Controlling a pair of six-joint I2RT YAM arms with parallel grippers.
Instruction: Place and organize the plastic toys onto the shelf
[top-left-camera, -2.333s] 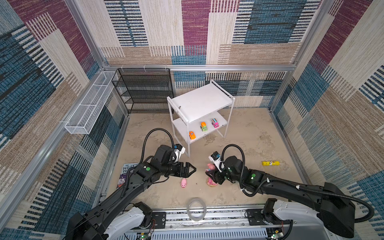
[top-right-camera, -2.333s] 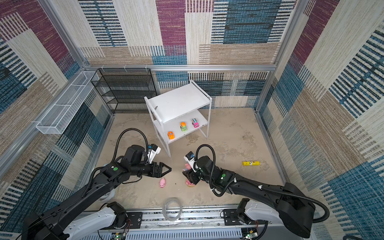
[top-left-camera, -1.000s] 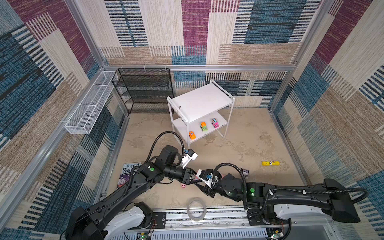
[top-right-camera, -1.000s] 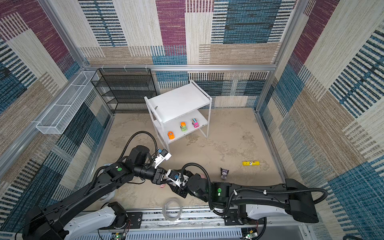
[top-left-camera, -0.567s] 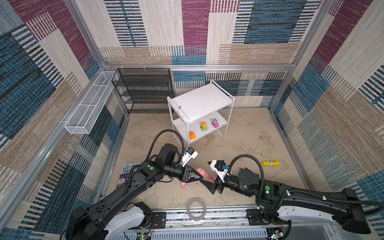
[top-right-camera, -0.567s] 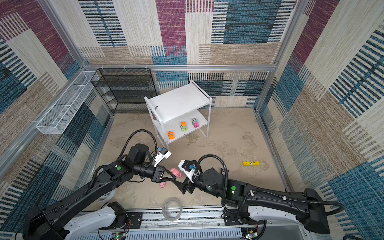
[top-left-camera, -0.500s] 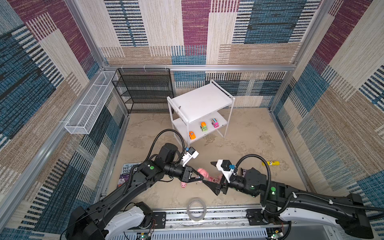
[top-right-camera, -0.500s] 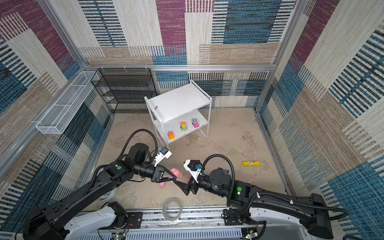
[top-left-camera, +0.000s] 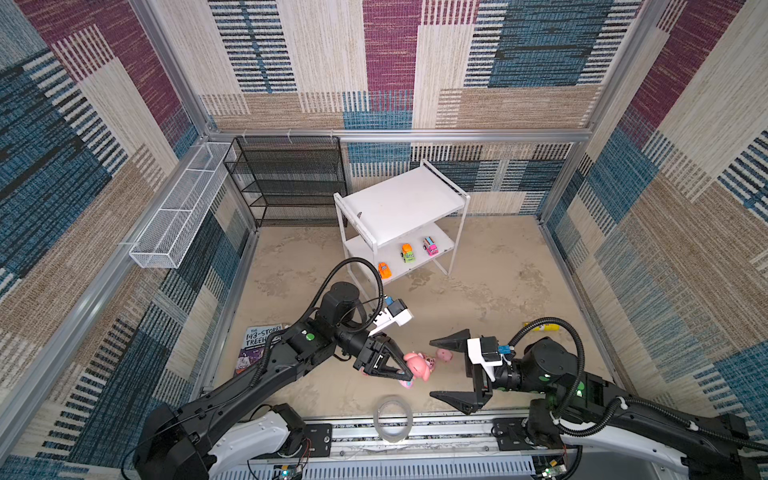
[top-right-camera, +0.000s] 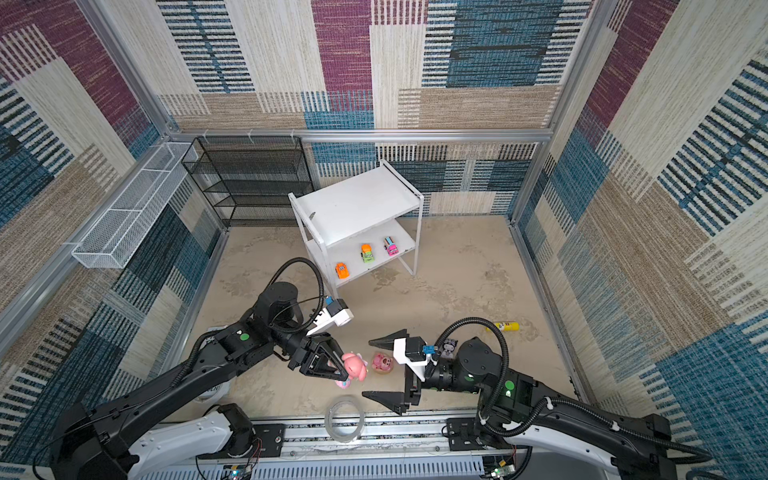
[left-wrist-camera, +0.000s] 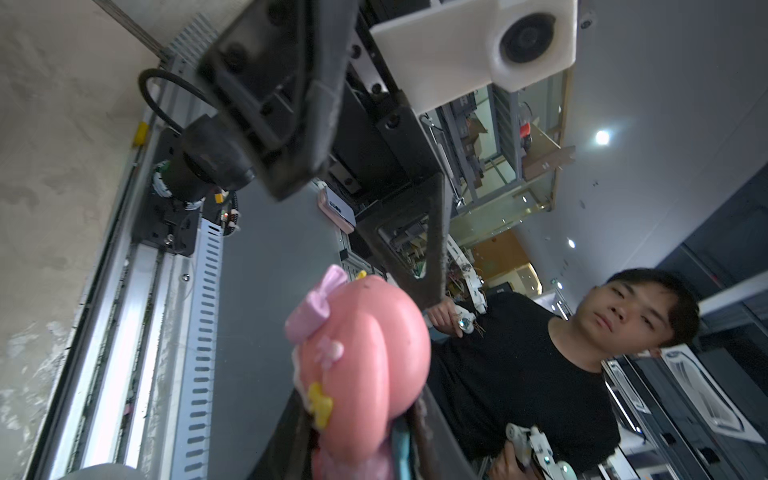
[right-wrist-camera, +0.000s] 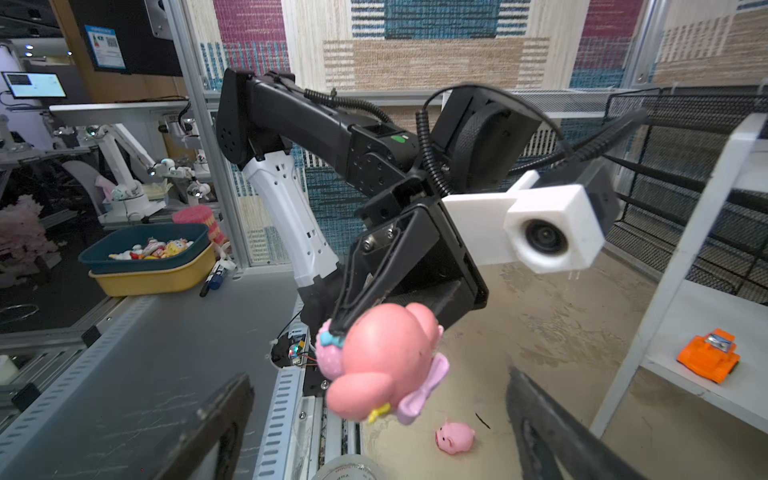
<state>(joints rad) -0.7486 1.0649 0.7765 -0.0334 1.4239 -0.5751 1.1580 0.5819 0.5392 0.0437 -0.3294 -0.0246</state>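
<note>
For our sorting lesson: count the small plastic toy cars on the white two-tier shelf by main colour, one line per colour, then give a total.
Orange plastic toy car: 1
Green-and-orange plastic toy car: 1
Pink multicoloured plastic toy car: 1
Total: 3, all on the lower board of the white two-tier shelf.

Top views: bright, even light, sharp; faint shadows on floor (top-left-camera: 478, 266) under right tool (top-left-camera: 432, 368); walls (top-left-camera: 665, 249) bow at edges. Wrist views: heavy wide-angle stretch; its fingers (right-wrist-camera: 548, 428) blurred; lamp (left-wrist-camera: 602, 136) glares.

Patchwork woven walls (top-left-camera: 390, 62), mottled beige floor (top-left-camera: 498, 270), black mesh rack (top-left-camera: 291, 183), white wire basket (top-left-camera: 178, 216)
</note>
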